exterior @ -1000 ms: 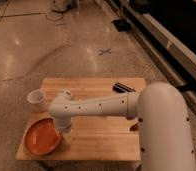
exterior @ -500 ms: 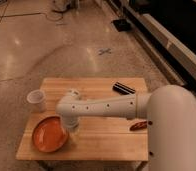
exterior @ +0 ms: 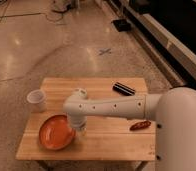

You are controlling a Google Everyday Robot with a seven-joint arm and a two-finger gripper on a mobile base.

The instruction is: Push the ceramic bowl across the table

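Your counter (exterior: 106, 140) sits mid-frame on a polished concrete floor (exterior: 51, 45), light-wood slats, its legs cut off by the bottom border.

Ceramic bowl (exterior: 56, 132): orange-red, shallow, lying flat on the near-left part of the counter, well inside the left edge. Its right rim runs under the arm's wrist, so you cannot see that side of it.

White arm (exterior: 116, 106) reaches in from the right, across the middle of the counter. The large rounded body fills the lower-right corner and hides the counter's right edge.

Claw (exterior: 80, 127): pointing down at the end of the wrist, right against the bowl's right rim. Whether it touches the rim or stands just off it, you cannot tell. The state of the claw cannot be made out here.

White cup (exterior: 37, 100): upright at the far-left corner, apart from the bowl.

Dark cylindrical item (exterior: 124, 89): lying on its side toward the far-right of the counter, kind not readable.

Small reddish-brown item (exterior: 140, 125): lying near the right side, beside the robot body, too blurred to name.

Blue cross mark (exterior: 105, 51) on the floor beyond the counter.
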